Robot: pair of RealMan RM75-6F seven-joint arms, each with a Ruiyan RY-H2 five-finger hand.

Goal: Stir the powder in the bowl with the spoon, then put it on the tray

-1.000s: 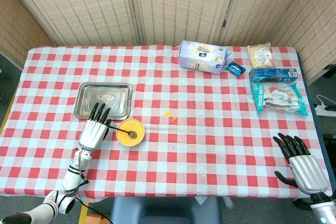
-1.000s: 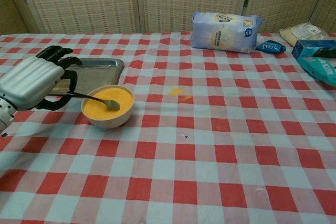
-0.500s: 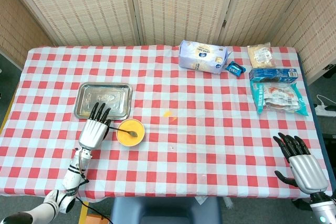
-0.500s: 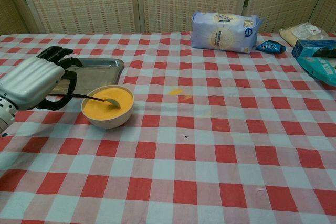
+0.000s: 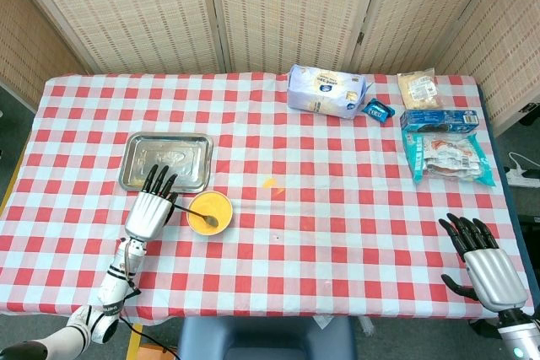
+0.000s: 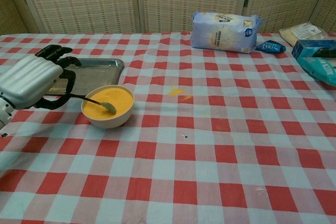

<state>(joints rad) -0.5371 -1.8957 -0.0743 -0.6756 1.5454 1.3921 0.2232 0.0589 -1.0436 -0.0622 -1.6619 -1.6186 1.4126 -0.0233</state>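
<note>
**Spoon in the powder bowl, held by the left hand**

Spoon, a thin metal one (image 6: pixel 96 101), reaches from the left hand (image 6: pixel 31 81) into the small round cream-coloured bowl (image 6: pixel 107 119). Its scoop end lies on the orange-yellow powder (image 6: pixel 113 98) that fills the bowl nearly to the rim, towards the near side of the bowl. The handle crosses the bowl's left rim and ends in the dark fingers (image 6: pixel 68 80) of the silver-backed left hand, which pinch it; the other fingers lie loosely together, pointing towards the far side of the table.

The bowl stands on the red-and-white checked tablecloth (image 6: pixel 210 150), just in front of the right corner of the shallow rectangular metal tray (image 6: pixel 100 69). The tray holds nothing that can be seen.

The right hand (image 5: pixel 483 263) hovers near the front right corner of the table, well apart from the bowl, fingers spread and holding nothing.

Along the far edge lies a white-and-blue bag (image 6: pixel 224 31), with a small blue packet (image 6: pixel 270 46) just beside it. At the far right are a beige packet (image 5: pixel 419 88), a blue box (image 5: pixel 439 119) and a teal packet (image 5: pixel 445 158).
</note>
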